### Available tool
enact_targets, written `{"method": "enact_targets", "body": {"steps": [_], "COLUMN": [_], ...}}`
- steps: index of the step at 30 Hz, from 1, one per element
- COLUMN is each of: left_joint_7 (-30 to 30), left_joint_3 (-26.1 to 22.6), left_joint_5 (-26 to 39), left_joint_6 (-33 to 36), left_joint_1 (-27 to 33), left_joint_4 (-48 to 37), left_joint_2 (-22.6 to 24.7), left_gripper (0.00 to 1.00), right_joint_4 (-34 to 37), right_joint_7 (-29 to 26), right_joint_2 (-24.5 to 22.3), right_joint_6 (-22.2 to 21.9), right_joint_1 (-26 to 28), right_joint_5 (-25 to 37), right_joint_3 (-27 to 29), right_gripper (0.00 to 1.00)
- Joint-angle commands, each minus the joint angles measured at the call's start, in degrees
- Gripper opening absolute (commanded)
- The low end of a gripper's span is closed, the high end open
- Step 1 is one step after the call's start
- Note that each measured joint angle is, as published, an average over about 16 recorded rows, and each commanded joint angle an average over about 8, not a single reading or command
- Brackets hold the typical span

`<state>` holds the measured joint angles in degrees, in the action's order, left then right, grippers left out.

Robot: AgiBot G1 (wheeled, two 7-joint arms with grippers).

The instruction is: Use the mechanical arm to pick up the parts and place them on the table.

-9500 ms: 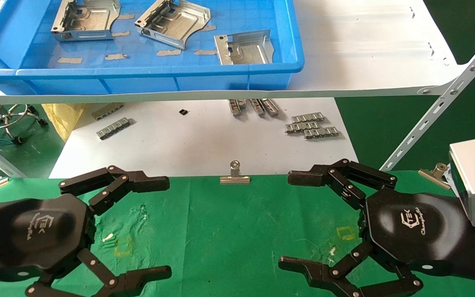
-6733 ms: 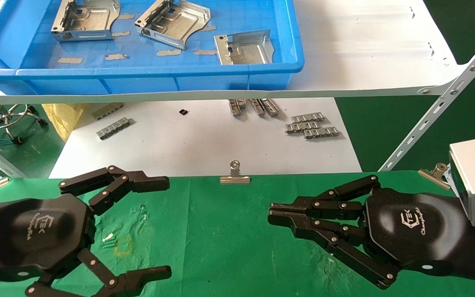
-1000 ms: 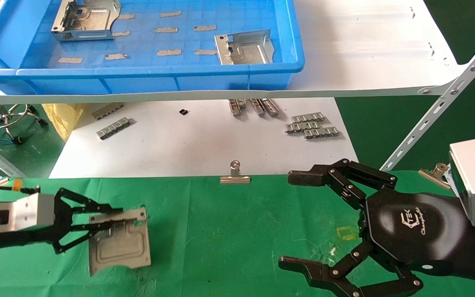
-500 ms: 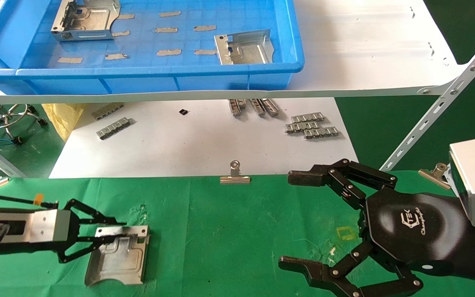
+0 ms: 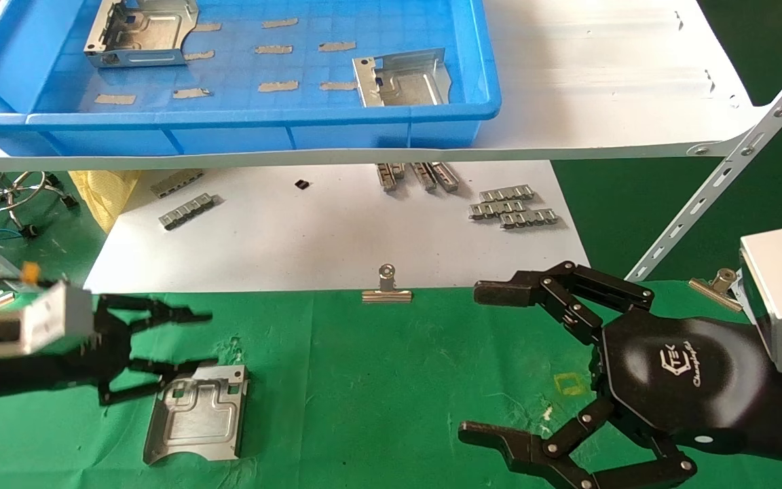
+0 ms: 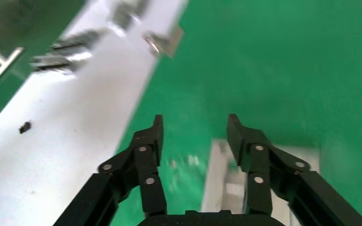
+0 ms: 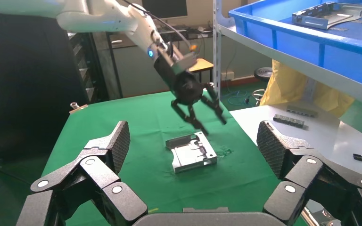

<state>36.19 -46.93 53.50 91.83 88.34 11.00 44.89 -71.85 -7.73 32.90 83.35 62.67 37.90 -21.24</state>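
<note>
Head view shows a table draped in wrinkled bright green cloth (image 5: 377, 380), taken as the landmark. One silvery stamped sheet-metal bracket with upturned edges (image 5: 197, 413) lies flat on the cloth near the table's left end, touched by nothing. Just above and beside it hangs the left black link-fingered gripper (image 5: 170, 343), its fingers spread apart and empty, which suggests a release: the bracket sits freely so the claw can clear it. Over the table's right end hovers the right black gripper with a hexagonal palm and white TEK logo (image 5: 499, 363), fingers also spread wide, parked and idle. Beyond the table's far edge, on a raised white shelf board (image 5: 601, 75), a blue plastic tray (image 5: 228, 129) holds two more brackets (image 5: 140, 30) awaiting pickup.
</note>
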Motion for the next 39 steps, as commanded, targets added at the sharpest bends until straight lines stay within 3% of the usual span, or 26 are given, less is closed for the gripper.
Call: {"method": "enact_targets", "body": {"steps": [1, 8, 19, 39], "left_joint_7": [-4.5, -10.6, -9.7, -21.8], "left_joint_3": [0.7, 3.1, 3.1, 12.1], "left_joint_5": [-3.2, -10.7, -8.5, -9.7], "left_joint_6": [0.0, -0.4, -0.5, -2.3], "left_joint_1": [-1.5, -5.8, -5.0, -12.1], "left_joint_4": [1.3, 0.9, 2.5, 22.0], "left_joint_2": [-0.7, -0.3, -0.7, -3.7], "left_gripper": [1.0, 1.0, 1.0, 1.0], "right_joint_4": [0.0, 0.0, 0.0, 0.0], "right_joint_7": [0.0, 0.0, 0.0, 0.0], "right_joint_2": [0.0, 0.0, 0.0, 0.0], "right_joint_6": [0.0, 0.0, 0.0, 0.0], "right_joint_1": [0.0, 0.0, 0.0, 0.0], "right_joint_5": [0.0, 0.0, 0.0, 0.0], "right_joint_3": [0.0, 0.0, 0.0, 0.0], "right_gripper": [1.0, 1.0, 1.0, 1.0]}}
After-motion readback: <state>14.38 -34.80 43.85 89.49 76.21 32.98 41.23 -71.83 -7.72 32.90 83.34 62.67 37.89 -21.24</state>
